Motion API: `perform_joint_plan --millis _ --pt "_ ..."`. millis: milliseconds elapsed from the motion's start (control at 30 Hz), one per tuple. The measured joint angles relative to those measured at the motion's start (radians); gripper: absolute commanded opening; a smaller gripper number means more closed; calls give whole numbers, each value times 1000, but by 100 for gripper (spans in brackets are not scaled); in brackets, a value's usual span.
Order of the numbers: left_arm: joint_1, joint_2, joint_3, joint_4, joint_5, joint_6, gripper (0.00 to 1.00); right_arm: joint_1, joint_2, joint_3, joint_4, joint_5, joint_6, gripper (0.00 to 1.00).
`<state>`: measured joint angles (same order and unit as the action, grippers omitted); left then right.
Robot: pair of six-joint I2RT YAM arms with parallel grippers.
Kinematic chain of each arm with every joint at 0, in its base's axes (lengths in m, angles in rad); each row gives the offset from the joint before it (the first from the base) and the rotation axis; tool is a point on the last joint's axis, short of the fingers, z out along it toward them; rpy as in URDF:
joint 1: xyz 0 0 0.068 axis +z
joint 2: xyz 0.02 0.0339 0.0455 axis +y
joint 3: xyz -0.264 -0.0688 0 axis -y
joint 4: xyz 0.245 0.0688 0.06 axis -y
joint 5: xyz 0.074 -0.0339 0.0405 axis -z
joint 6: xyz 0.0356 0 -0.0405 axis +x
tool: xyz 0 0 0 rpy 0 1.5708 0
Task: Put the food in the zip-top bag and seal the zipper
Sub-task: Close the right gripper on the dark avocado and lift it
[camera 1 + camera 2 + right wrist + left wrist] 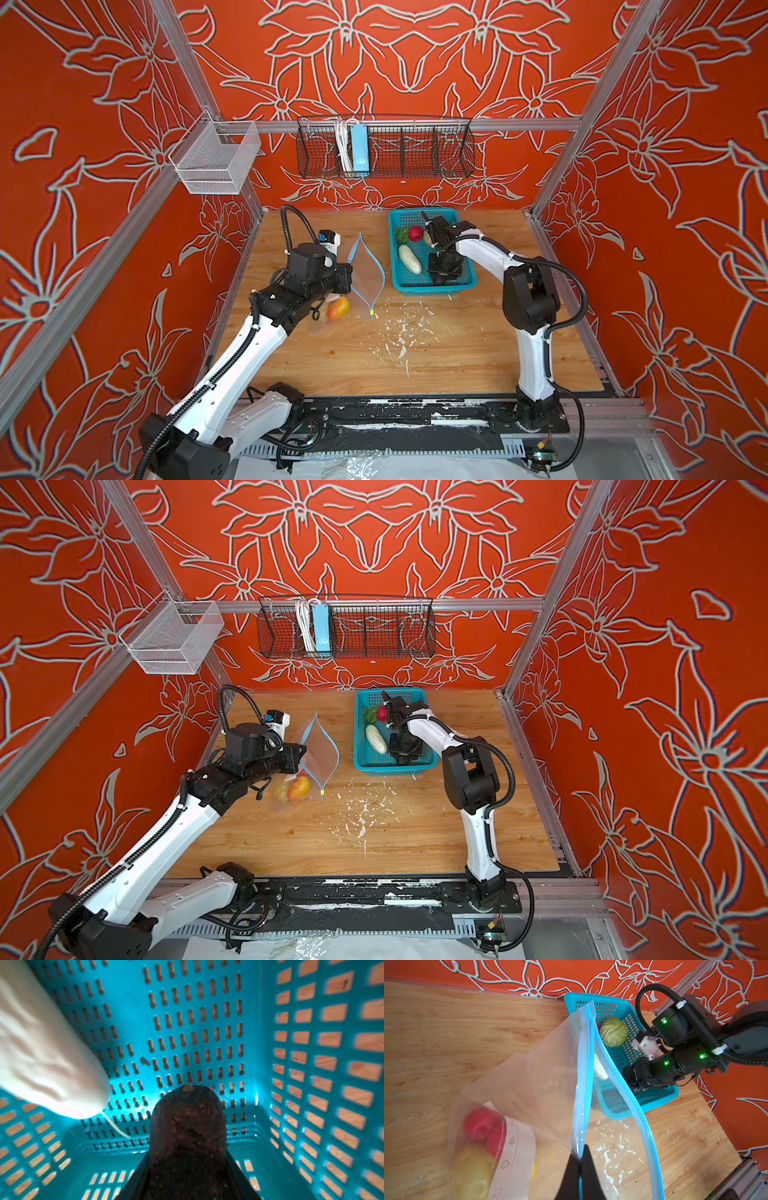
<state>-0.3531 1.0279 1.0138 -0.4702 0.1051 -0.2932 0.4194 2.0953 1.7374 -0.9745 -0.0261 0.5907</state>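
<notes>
Black piece (188, 1126) (unclear from above)

Your left gripper (580, 1176) pinches zipper (584, 1084); bag (537, 1084) mouth gapes. Red fruit (479, 1124), potato (471, 1169) inside, by label. Beyond: basket (654, 1103) with cabbage (613, 1031); your right gripper (634, 1086) low inside, black piece (637, 1091) at tips.

Red walls (415, 62) with pale outlined flowers close in three sides, framed by aluminium rails (519, 124). On the back rail hangs a black wire rack (415, 153) (a white cable (343, 149) and a blue power strip (359, 149) sit in it). A silver mesh basket (212, 162) hangs at the left corner. The wooden worktop (457, 357) carries white flecks (401, 328) near its middle. The light is even.
</notes>
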Motion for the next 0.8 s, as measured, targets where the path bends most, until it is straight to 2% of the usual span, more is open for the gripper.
perform_joint_plan --millis 433,800 --pt "0 0 0 0 -7 0 0 0 -111 -85 86 -39 39 31" --pt "0 0 0 0 -6 -2 0 0 -157 -173 208 -122 103 31"
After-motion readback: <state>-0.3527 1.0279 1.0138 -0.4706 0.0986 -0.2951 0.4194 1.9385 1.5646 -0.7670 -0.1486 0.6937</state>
